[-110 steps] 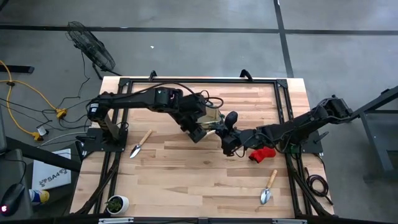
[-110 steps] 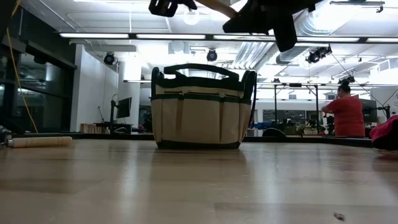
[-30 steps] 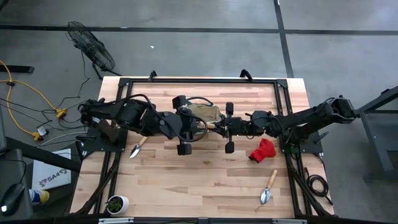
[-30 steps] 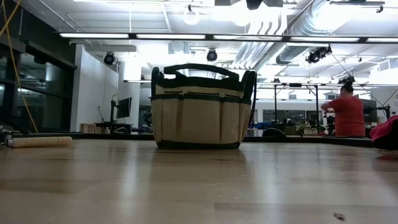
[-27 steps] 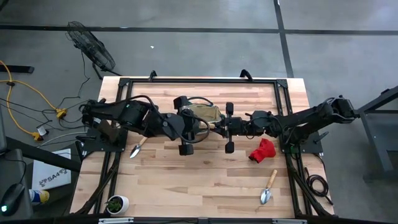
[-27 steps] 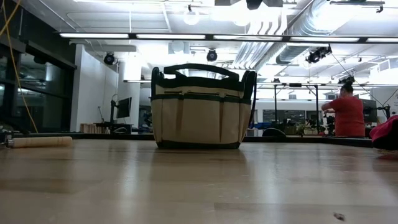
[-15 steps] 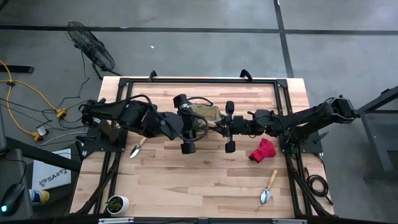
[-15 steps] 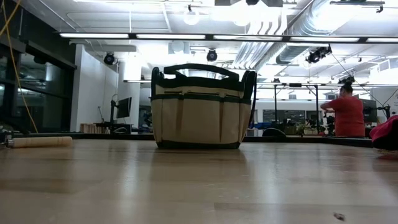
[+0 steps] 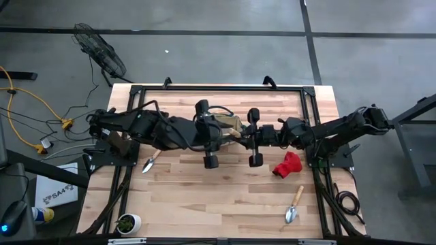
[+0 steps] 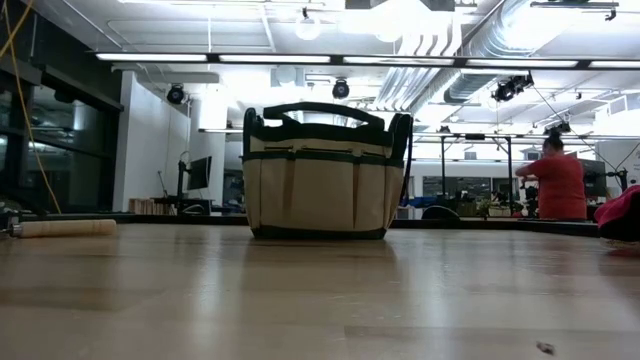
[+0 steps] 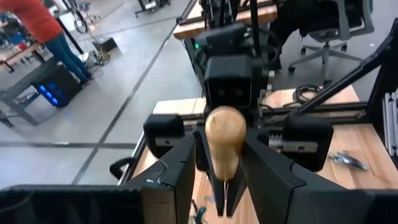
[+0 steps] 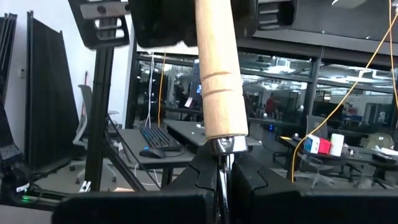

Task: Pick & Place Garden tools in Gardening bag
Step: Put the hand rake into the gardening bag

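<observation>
Left gripper (image 11: pixel 225 163) fingers are part open around a rounded light-wood tool handle (image 11: pixel 225 140); opposing dark gripper (image 11: pixel 226 198) meets it.

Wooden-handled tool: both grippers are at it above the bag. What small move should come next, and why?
Probably the left gripper should close. The wooden-handled tool is held at one end above the gardening bag: the left gripper is still open around its handle, the right pinches its metal shank. The left must close before the right can let go.

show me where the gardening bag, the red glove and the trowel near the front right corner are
gardening bag (image 10: pixel 322 180): low view, front canvas panel.
red glove (image 9: pixel 287 165): high view, its middle.
trowel (image 9: pixel 294 203): high view, where the wooden handle meets the metal.
</observation>
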Controlling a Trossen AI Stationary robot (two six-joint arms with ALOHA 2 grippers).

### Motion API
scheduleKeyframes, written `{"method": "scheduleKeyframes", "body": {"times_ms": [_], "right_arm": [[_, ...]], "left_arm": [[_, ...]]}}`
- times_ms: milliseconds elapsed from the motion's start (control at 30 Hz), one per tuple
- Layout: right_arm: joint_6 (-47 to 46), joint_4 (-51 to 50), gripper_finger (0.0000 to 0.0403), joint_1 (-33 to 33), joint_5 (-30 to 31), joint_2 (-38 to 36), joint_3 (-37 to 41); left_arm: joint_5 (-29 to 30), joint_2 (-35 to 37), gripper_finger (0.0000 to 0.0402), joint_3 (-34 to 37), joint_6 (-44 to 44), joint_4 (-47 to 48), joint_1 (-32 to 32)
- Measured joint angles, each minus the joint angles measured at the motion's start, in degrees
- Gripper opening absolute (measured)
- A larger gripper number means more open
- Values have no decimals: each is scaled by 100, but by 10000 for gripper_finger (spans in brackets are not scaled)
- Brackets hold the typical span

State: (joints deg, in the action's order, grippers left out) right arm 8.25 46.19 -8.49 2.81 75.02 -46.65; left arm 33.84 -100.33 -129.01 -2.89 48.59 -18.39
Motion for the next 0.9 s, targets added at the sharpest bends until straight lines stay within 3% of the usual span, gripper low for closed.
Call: {"method": "scheduleKeyframes", "body": {"times_ms": [733, 900], "right_arm": [[81, 79, 4, 0, -4, 0, 0], [98, 79, 4, 0, 3, 0, 0]], "left_arm": [[-39, -2, 123, 321, -340, -904, 7], [0, -11, 92, 385, -344, -904, 4]]}}
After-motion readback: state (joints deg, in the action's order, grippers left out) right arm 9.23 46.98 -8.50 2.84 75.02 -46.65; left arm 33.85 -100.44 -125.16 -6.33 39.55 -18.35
